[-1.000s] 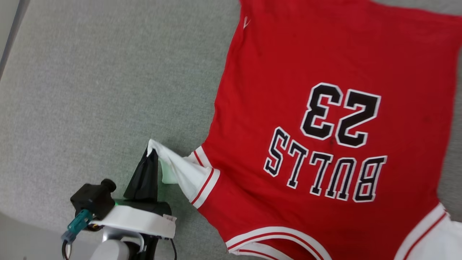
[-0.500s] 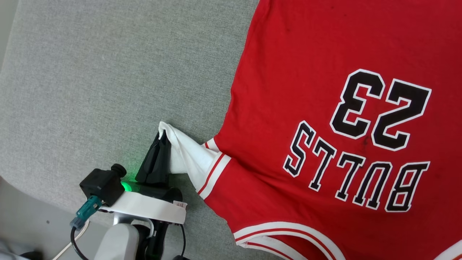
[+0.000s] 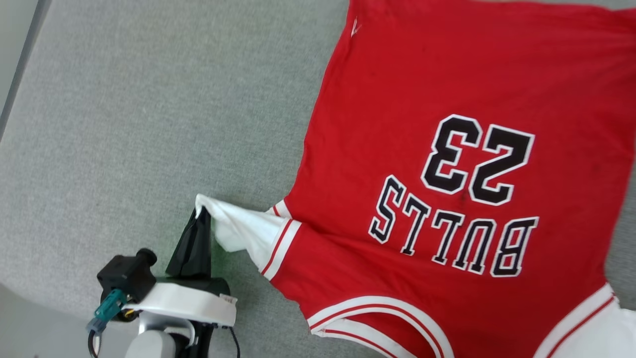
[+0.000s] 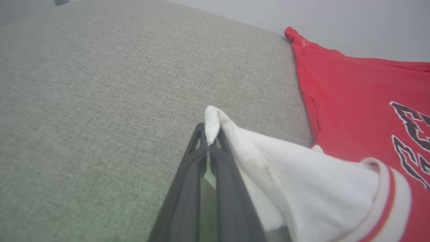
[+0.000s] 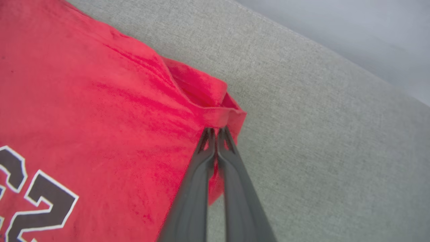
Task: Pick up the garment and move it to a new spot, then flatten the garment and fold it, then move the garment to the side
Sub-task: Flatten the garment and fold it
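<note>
Garment (image 3: 422,84) flattening looks to be the step in hand, since both claws are clamped on cloth and the shirt lies nearly spread. The left claw (image 3: 201,215) has its two dark fingers pressed together on the tip of the white sleeve (image 3: 243,231), and in the left wrist view a nub of white cloth pokes out past the tips. From that pinch the sleeve runs off to the claw's right, drawn into a cone, through the red-white stripe trim (image 3: 283,243) into the red body. On the claw's other side lies bare grey fabric-covered counter (image 3: 124,124). The right claw (image 5: 216,131) has its fingers together on a folded red corner (image 5: 208,97) of the body, with cloth puckered just ahead of the tips. It looks like a true pinch, though how much cloth is caught I cannot tell. Between the two pinches the body lies flat on the counter with its dark print (image 3: 457,219) facing up. The next move calls for drawing the claws apart, low over the counter, gently enough that the thin sleeve tip does not slip free.
</note>
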